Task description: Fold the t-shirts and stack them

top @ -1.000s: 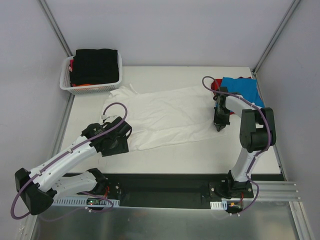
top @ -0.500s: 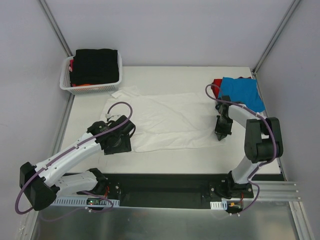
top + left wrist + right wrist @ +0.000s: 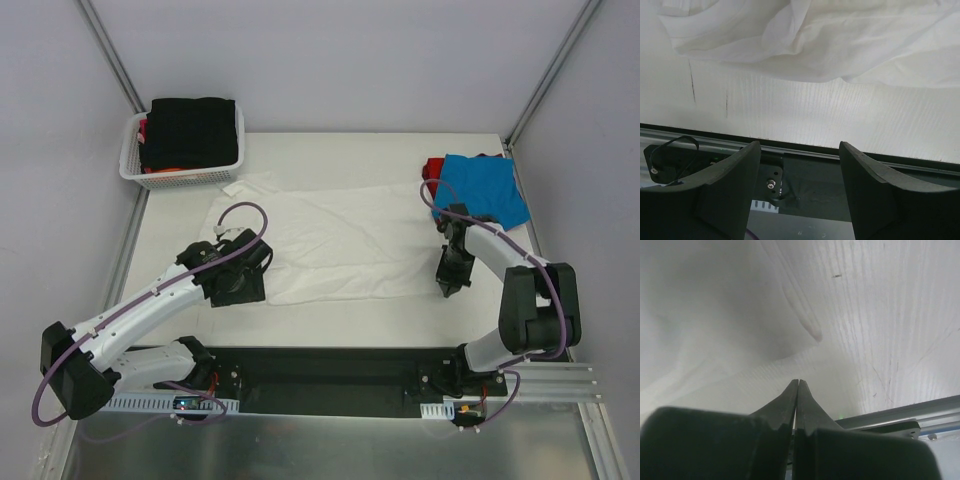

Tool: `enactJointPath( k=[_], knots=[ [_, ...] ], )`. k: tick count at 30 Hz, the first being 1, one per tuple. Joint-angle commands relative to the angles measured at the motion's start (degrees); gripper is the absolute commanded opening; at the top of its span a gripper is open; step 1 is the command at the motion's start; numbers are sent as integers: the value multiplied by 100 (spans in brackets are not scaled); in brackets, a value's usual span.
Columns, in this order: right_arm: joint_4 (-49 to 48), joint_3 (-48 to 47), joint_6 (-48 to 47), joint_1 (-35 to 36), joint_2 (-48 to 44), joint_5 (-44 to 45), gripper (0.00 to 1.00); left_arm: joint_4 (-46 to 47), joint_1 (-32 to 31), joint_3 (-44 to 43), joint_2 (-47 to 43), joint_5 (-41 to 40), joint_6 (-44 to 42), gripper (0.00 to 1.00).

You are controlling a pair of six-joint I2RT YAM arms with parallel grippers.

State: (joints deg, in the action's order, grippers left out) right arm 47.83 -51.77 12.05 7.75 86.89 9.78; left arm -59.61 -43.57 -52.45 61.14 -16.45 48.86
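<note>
**A:** Looking down from above first, where's the white shirt (image 3: 330,240)?

**B:** Spread out across the middle of the table (image 3: 350,150), a bit rumpled, with one sleeve poking out at its far-left corner. Everything else sits around it. The basket (image 3: 130,165) is just past that sleeve, with a folded black shirt (image 3: 190,130) in it. Off the far-right corner there's a blue shirt (image 3: 485,185) lying on top of a red shirt (image 3: 434,167).

**A:** And the arms?

**B:** The left gripper (image 3: 238,290) is at the white shirt's near-left corner. The right gripper (image 3: 447,288) is just off its near-right corner, pointing down.

**A:** What does the left wrist camera give you?

**B:** Two dark fingers (image 3: 730,185) held well apart, with nothing between them. The white shirt's crumpled edge fills the top of the view. Bare table runs from that edge down to the fingers, so they aren't touching the cloth. A dark rail (image 3: 805,172) shows in the gap between them, on the side away from the shirt.

**A:** Right wrist?

**B:** There the fingers (image 3: 785,405) are pressed tight together to a single point. I can't see any cloth pinched between them. The white shirt lies in soft folds to their left, shaded grey, and its edge curves away ahead of the tips. Bare table with fine scratches takes up the other side. I can't tell whether the tips touch the cloth under them.
</note>
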Motion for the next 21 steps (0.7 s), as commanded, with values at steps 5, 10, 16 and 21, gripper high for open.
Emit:
enactJointPath(
  k=[5, 10, 16, 21],
  knots=[
    [7, -684, -247, 51, 141, -372, 1, 90, -46, -64, 82, 45, -70, 64],
    [-64, -1581, -449, 43, 951, -521, 1, 117, -46, -117, 196, 124, -70, 64],
    [-265, -1898, -476, 86, 1699, -811, 1, 90, -46, -20, -49, 124, -8, 64],
    [-494, -1644, -511, 104, 1770, -829, 1, 20, -46, 120, -217, 151, 115, 64]
  ],
)
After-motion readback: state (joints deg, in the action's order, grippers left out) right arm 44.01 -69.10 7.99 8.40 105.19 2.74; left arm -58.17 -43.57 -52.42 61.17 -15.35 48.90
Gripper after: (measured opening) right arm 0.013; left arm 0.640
